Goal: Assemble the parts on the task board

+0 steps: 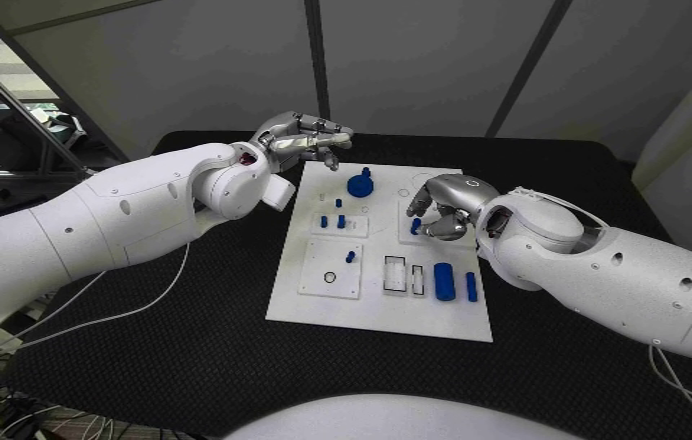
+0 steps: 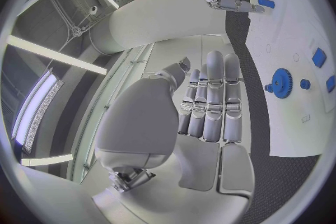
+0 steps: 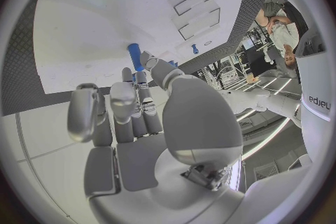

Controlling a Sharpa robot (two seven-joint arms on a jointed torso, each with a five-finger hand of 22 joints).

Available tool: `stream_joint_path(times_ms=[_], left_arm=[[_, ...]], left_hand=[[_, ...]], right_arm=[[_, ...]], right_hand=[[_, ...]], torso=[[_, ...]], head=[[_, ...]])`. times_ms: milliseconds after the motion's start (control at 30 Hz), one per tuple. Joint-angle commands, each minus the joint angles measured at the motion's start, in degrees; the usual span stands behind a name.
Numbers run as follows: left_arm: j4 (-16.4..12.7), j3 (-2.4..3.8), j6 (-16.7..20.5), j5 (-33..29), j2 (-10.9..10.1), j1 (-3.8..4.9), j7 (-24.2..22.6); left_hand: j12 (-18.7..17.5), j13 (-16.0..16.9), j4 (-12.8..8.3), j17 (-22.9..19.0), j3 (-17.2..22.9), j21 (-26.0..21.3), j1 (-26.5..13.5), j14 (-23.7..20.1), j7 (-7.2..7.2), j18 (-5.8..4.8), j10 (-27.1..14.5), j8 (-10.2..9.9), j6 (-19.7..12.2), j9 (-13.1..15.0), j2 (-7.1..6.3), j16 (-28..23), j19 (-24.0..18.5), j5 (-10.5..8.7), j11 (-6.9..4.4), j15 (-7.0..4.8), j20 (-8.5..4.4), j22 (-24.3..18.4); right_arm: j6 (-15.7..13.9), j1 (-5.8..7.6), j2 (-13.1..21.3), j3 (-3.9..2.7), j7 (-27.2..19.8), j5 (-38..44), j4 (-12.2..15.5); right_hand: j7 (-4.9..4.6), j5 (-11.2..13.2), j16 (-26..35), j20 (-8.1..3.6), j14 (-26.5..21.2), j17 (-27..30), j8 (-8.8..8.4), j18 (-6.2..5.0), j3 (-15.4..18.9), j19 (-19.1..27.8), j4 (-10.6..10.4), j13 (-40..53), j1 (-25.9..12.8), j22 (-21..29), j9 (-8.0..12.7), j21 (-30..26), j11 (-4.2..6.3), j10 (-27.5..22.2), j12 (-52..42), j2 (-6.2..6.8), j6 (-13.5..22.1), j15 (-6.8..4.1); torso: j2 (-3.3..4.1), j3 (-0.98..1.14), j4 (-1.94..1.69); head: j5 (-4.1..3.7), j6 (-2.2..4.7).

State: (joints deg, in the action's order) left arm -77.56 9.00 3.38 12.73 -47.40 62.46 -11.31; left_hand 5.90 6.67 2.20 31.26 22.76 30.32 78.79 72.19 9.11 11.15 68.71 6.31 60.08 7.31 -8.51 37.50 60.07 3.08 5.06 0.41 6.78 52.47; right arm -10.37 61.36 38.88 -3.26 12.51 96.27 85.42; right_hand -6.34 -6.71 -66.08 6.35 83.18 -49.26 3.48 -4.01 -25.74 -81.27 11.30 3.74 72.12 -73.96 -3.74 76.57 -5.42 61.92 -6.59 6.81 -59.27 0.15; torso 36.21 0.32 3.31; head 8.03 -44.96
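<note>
So the right hand is down over the board, and from its wrist cam it's reaching for a small blue peg, thumb and finger still apart around it, the rest curled in beside it. From overhead the peg sits low at the right-middle of the board, just under that hand; I can't tell if it's already in a hole or touching the surface. The left hand hangs past the board's far-left corner holding nothing, fingers straight and pressed side by side. What worries me: the hand has yet to close on the peg, and if the peg then comes down a bit tilted it'll probably catch on a hole's edge and twist out or pop loose. The hand also blocks the overhead view of the spot it's aiming at, so lining up is mostly blind. The gear stands near the far edge, two short pegs sit left of the hand, and the long bars lie nearer us, so a wide wrist swing could knock those. Nothing's bracing the board either, so a hard push might shift it.
</note>
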Motion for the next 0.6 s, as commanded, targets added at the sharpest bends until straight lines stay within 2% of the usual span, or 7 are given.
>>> stream_joint_path(times_ms=[33,167,267,600], left_arm=[[0.0,0.03,-0.8,-0.3,0.1,0.12,-0.1],[0.0,0.03,-0.8,-0.3,0.1,0.12,-0.1],[0.0,0.03,-0.8,-0.3,0.2,0.12,-0.1],[0.1,0.02,-0.9,-0.3,0.2,0.12,0.1]], left_hand=[[-0.2,0.1,0.0,-0.1,-0.4,-0.3,-0.2,-0.1,-0.11,-0.77,-0.3,-0.4,-0.2,0.1,0.04,-0.2,0.3,-0.32,0.21,0.42,0.16,-0.1],[-0.2,0.1,0.0,-0.1,-0.4,-0.3,-0.2,-0.1,-0.11,-0.77,-0.3,-0.4,-0.2,0.1,0.04,-0.2,0.3,-0.32,0.21,0.42,0.16,-0.1],[-0.2,0.1,0.0,-0.1,-0.4,-0.4,-0.2,-0.1,-0.11,-0.76,-0.3,-0.4,-0.2,0.1,0.1,-0.3,0.3,-0.32,0.21,0.42,0.16,-0.1],[-0.2,0.1,0.0,-0.1,-0.5,-0.4,-0.2,-0.1,-0.11,-0.76,-0.3,-0.4,-0.2,0.1,0.12,-0.3,0.3,-0.32,0.21,0.42,0.17,-0.1]], right_arm=[[3.3,0.11,-0.5,-0.02,-0.2,0.3,-0.5],[4.8,0.11,-1.1,0.0,0.0,0.2,-1.1],[5.7,0.11,-1.5,0.02,0.3,0.2,-1.6],[6.6,0.1,-2.2,0.09,1.3,1.0,-2.4]], right_hand=[[-0.37,0.2,-0.8,-0.25,0.4,-0.8,0.14,0.15,-1.5,-0.8,-0.1,0.0,-0.1,-1.0,0.0,0.9,0.53,2.1,-0.3,-0.96,0.4,-0.4],[-1.11,0.2,-1.7,-0.9,0.7,-1.8,0.34,0.43,-3.5,-1.4,-0.4,0.0,-0.4,-2.2,-0.1,1.9,1.34,5.1,-0.3,-1.53,-0.3,-1.07],[-1.26,0.3,-2.1,-1.15,0.8,-2.1,0.62,0.6,-4.4,-1.8,-0.6,0.0,-0.5,-2.9,-0.2,2.5,1.51,6.6,-0.2,-1.76,-1.2,-1.26],[-1.21,0.4,-2.4,-1.32,0.7,-2.2,1.01,0.75,-5.5,-2.1,-1.0,0.0,-0.7,-3.5,-0.4,3.0,1.65,8.3,0.5,-2.1,-3.2,-1.35]], torso=[[-0.02,0.02,0.03],[-0.02,0.06,0.09],[-0.03,0.03,0.11],[-0.03,0.04,0.09]], head=[[0.09,-0.07],[0.17,-0.13],[0.19,-0.17],[0.21,-0.34]])
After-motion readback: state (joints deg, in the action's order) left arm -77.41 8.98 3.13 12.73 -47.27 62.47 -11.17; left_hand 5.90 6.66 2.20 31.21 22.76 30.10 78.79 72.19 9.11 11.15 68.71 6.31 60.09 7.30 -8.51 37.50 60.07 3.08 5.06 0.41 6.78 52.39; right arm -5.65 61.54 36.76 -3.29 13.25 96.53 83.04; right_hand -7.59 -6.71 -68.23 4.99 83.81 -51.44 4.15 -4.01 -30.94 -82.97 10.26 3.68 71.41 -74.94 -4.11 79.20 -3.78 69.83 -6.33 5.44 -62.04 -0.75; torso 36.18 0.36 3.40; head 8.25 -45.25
